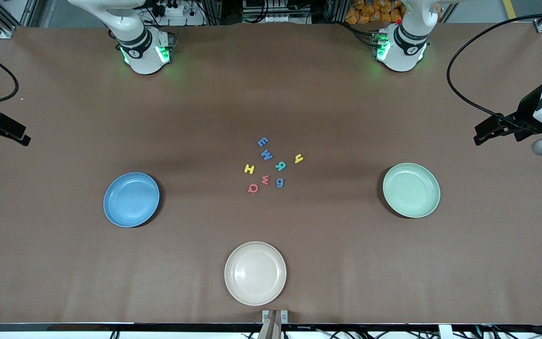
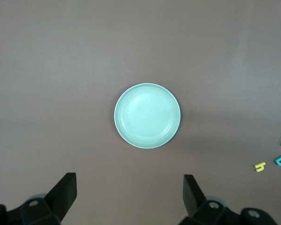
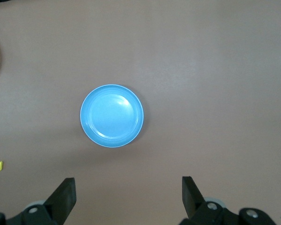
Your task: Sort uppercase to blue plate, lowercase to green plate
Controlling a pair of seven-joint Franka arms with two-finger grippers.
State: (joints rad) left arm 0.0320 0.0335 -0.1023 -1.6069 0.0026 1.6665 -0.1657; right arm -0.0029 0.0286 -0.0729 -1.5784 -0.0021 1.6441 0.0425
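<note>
Both grippers, left gripper [image 2: 130, 194] and right gripper [image 3: 129, 197], hang at table edges, fingers spread wide, seemingly empty.

Robotics lab: two arm bases [image 1: 146, 49] bolted to a brown-covered desk [image 1: 64, 263], aluminium framing [image 1: 5, 19] and loose cables [image 1: 468, 89] round the edges, power strips along the top.
</note>
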